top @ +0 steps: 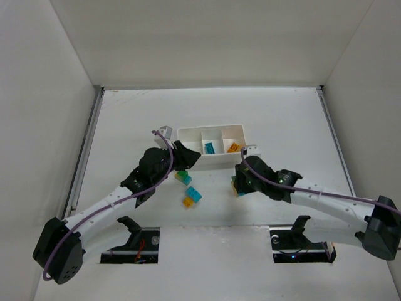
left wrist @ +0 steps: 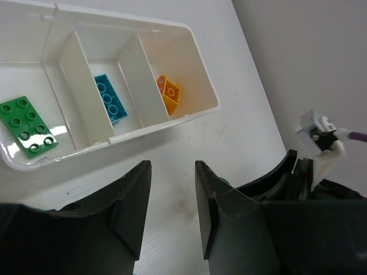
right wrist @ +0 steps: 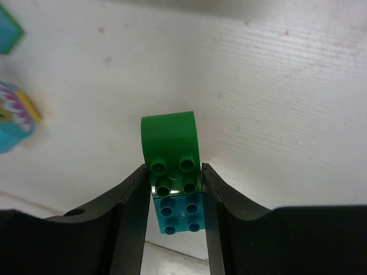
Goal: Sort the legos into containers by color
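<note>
The white tray (top: 210, 130) stands mid-table with three containers side by side. In the left wrist view the tray (left wrist: 120, 136) holds a green lego (left wrist: 28, 125) in its left compartment, a cyan one (left wrist: 110, 98) in the middle and an orange one (left wrist: 170, 93) on the right. My left gripper (top: 192, 158) hovers just before the tray's front wall, open and empty (left wrist: 172, 169). My right gripper (top: 237, 182) is shut on a green-and-cyan lego stack (right wrist: 174, 172) low over the table. A green-cyan stack (top: 183, 177) and a cyan-orange stack (top: 192, 197) lie loose between the arms.
White walls enclose the table on the left, back and right. A cyan brick with a printed face (right wrist: 14, 123) and a corner of another cyan-green brick (right wrist: 8, 34) lie left of my right gripper. The right arm's wrist (left wrist: 321, 133) shows beside my left gripper.
</note>
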